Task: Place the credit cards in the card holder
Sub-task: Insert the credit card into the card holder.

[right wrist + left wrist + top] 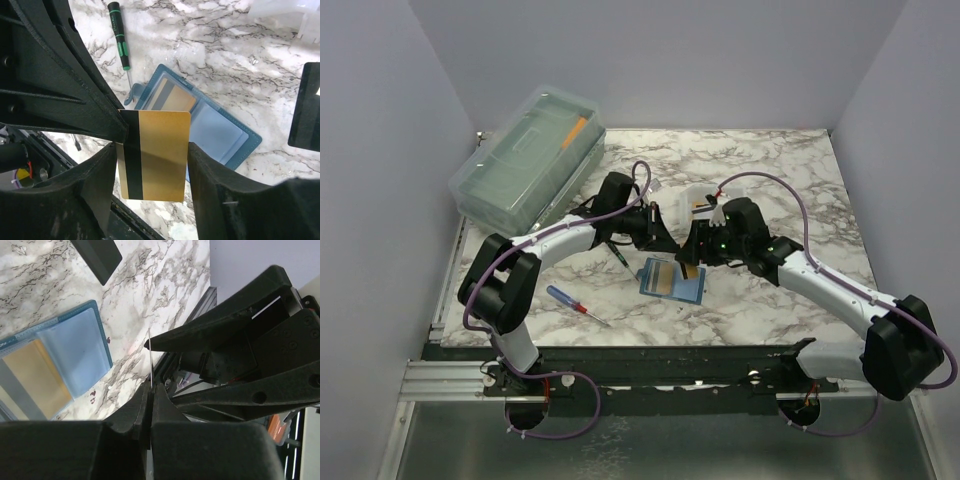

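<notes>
The left pincer (150, 399) is clenched on the thin edge of the striped card (161, 155), which shows edge-on from that wrist. The right pincer (152, 150) is letting go of the same card, a finger still by each long side, so the left alone holds it above the worktop (770, 170). Just below lies the card holder (225, 137), teal-blue, folded open and flat. A stowed card (177, 102) sits in one pocket; the pocket beside it looks empty. The job seems partly done: one card in, one in the air. The held card is glossy gold with a dark stripe, flat and unbent. At least one more waits in the white tray (682, 195).
</notes>
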`<state>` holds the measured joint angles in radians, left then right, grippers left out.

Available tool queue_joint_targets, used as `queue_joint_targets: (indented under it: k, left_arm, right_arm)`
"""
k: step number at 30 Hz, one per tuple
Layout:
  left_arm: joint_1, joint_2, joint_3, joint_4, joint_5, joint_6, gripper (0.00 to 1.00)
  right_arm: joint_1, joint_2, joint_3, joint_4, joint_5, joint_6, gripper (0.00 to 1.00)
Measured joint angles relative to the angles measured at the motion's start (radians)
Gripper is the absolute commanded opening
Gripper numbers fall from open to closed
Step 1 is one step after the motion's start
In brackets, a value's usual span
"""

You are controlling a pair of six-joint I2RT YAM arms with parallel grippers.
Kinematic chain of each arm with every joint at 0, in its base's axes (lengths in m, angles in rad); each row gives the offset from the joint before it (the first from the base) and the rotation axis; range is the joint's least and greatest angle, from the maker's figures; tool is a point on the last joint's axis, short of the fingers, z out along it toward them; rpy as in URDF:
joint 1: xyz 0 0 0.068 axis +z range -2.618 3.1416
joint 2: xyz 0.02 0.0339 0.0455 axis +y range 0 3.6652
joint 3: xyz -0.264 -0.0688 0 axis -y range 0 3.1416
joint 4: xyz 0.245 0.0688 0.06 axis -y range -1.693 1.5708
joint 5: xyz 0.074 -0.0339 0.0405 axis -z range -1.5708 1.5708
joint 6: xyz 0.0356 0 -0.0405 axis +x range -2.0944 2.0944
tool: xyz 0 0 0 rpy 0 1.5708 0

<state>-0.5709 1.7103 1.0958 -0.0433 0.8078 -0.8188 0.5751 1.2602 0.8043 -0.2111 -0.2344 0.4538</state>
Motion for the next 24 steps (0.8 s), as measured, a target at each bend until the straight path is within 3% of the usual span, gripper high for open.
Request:
queue_joint_targets:
  k: [3,8,13,20,24]
  left_arm:
    - [0.000,-0.006,-0.006,-0.005,0.010,0.035,0.00]
    - [0.012,-0.036,-0.031,-0.030,0.027,0.117,0.00]
    - [0.025,-0.069,-0.047,-0.050,0.064,0.196,0.00]
    - [0.027,-0.128,-0.071,-0.062,0.133,0.264,0.00]
    - [0.027,-0.132,-0.084,-0.031,0.168,0.257,0.00]
  right_arm:
    - [0.000,0.000,0.000,-0.006,-0.026,0.024,0.81]
    - [-0.003,0.000,-0.002,-0.026,-0.089,0.035,0.83]
    - [-0.072,-0.006,-0.080,0.042,-0.285,0.040,0.62]
    - [-0.164,-0.004,-0.305,0.339,-0.614,0.157,0.50]
    - [-0.163,-0.004,-0.383,0.531,-0.707,0.243,0.25]
